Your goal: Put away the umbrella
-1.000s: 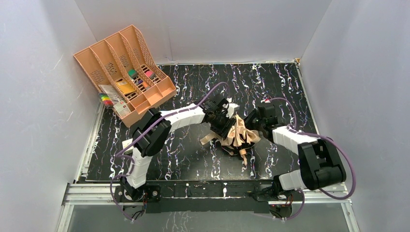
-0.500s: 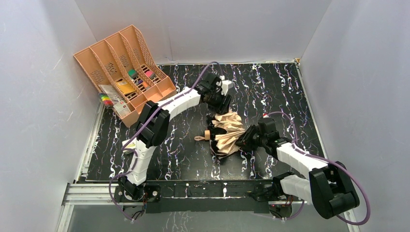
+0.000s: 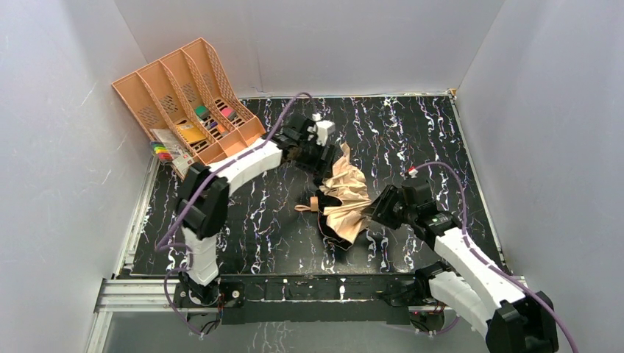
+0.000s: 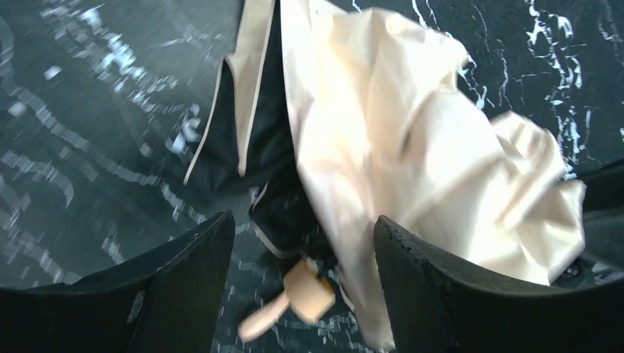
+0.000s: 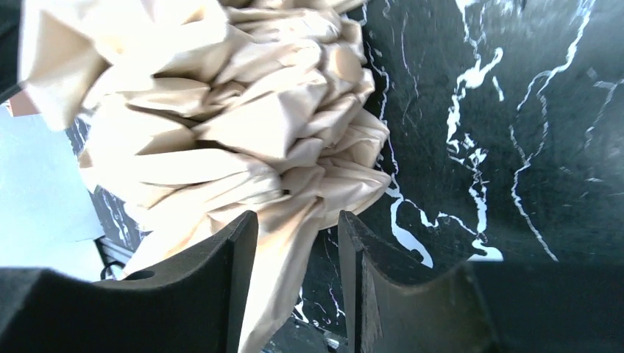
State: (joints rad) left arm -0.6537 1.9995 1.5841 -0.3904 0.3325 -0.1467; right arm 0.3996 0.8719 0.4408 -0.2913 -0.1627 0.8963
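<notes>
Umbrella (image 3: 346, 198) fabric lies loose and half-collapsed on the table (image 3: 412, 125), well to the right of the file tray (image 3: 147, 95), with its handle (image 3: 315, 204) pointing back toward the tray. The left gripper (image 4: 305, 228) hovers between tray and umbrella, jaws wide apart and empty. The right gripper (image 5: 298, 220) sits on the umbrella's side away from the tray. Its jaws are parted, and a fold of canopy lies slack between them, not pinched. To do this step well, I judge the 2 grippers should gather the canopy snugly around the shaft before carrying it. Compared with 1 second ago, both grippers have let go, the left has drawn toward the tray, and the umbrella has turned so its handle points left.
</notes>
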